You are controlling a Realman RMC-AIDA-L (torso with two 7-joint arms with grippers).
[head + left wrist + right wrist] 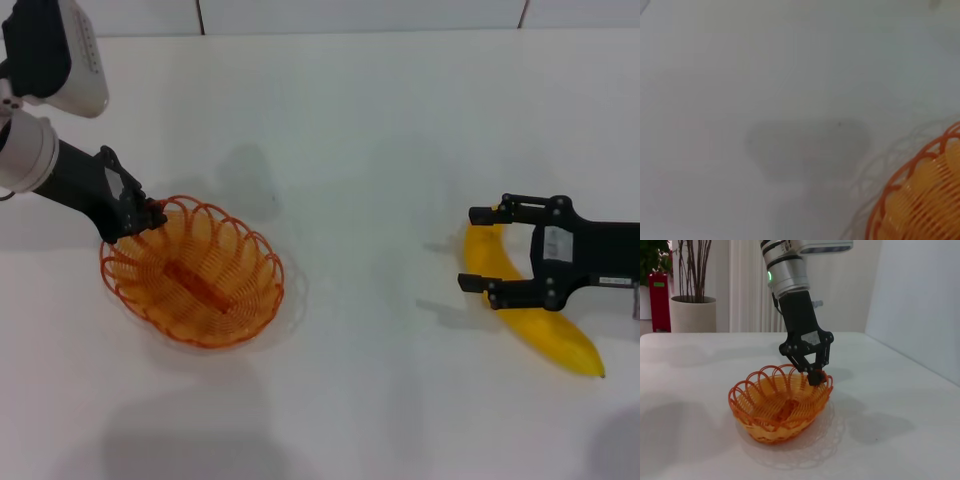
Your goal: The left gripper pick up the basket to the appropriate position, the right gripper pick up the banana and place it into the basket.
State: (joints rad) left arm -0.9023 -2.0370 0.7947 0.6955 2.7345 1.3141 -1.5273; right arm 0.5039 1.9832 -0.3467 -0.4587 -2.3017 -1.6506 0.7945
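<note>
**Basket pinched at the rim, banana under the open right gripper but not yet clamped**

The left gripper (150,215) is seen at the far left edge of the basket (192,272), its fingers drawn narrow onto one looped scallop of the rim; in the right wrist view the pinch is shown from the side, with the left gripper (815,376) coming down steeply onto the wire. The basket appears to be lifted or tipped slightly, since a soft shadow is cast under it on the surface (370,130), though whether its base is fully clear of the surface cannot be told. A hold on a single thin loop is judged weak: the basket should be carried slowly and kept level, so that it is not swung or twisted out of the pinch, and it should be set down nearer the middle, where it can be reached by the other arm.

The right gripper (482,248) is held wide, its two fingers spread above the upper part of the banana (535,322), which lies on the surface at the right, well apart from the basket. The smooth, curved skin is likely to slip, so the fingers should be closed squarely across the thickest part, with the banana centred between them. Contact between fingers and banana has not yet been made.
</note>
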